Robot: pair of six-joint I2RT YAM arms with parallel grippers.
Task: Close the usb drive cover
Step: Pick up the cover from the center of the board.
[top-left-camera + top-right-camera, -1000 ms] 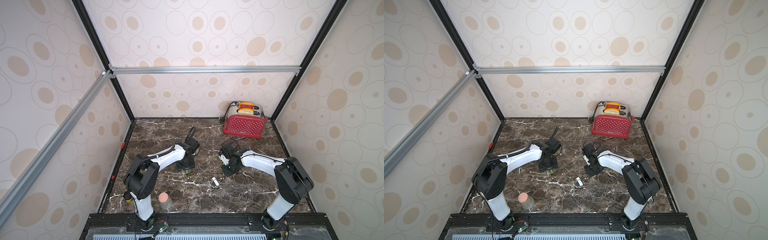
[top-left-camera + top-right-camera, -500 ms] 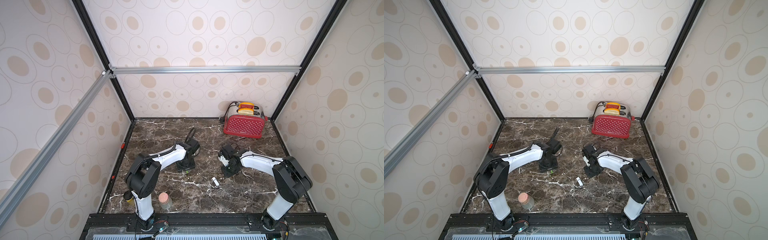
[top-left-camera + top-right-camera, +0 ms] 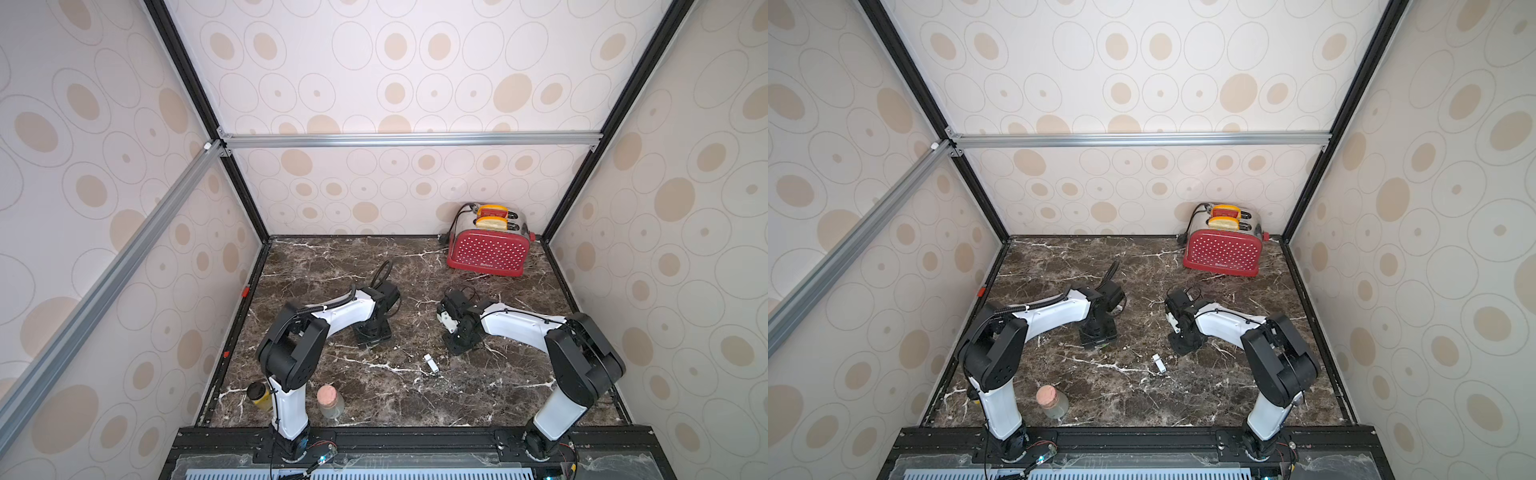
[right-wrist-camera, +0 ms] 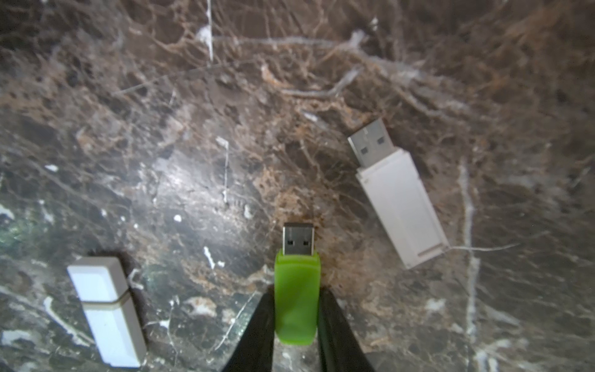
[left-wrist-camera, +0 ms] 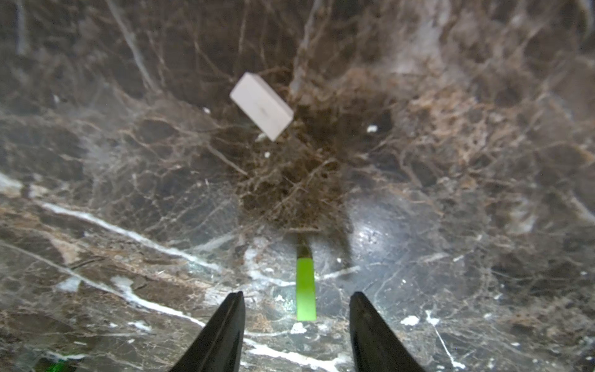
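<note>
Green drive (image 4: 296, 280), plug (image 4: 298, 238) bared, is gripped by the right hand (image 4: 296, 293) at the bench (image 4: 193, 128); the left hand (image 5: 296, 293) is held half open. The plug should be kept level for capping.

White usb drive (image 3: 431, 365), too small in both top views to tell if capped. Yellow jar (image 3: 257, 395), partly hidden behind the left arm (image 3: 291, 403). White block (image 5: 261, 106), blurred in left wrist view.

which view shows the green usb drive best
Right wrist view: the green usb drive sits close, connector bare, held in the right gripper. Both top views hide it under that gripper. Left wrist shows only a thin green strip, unclear what.
</note>
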